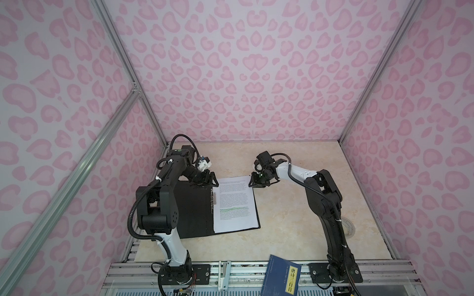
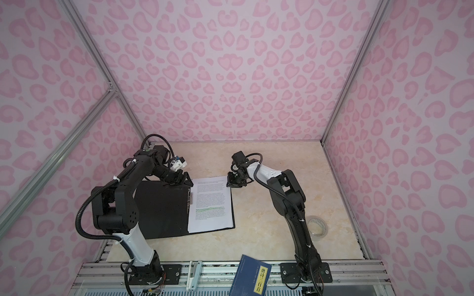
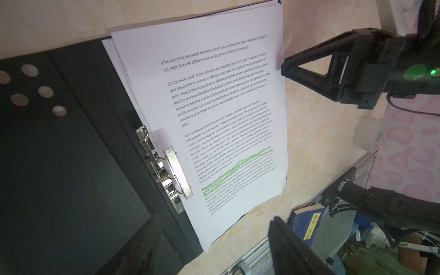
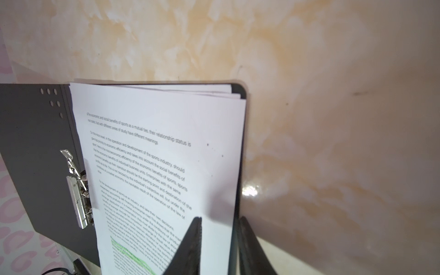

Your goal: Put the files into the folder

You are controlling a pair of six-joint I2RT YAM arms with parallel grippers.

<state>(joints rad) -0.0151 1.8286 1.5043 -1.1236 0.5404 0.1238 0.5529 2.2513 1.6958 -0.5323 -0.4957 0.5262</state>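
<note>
Files — a stack of printed sheets with green-highlighted lines — lie flat on the right half of the open folder, just beside its metal clip. The folder rests black side up on the table, toward the left edge. Right gripper: released, jaws partly apart and straddling the stack's right edge near its far corner, one jaw over the top sheet, the other outside the folder. Left gripper: released wide, above the folder's far edge — holding nothing.
</note>
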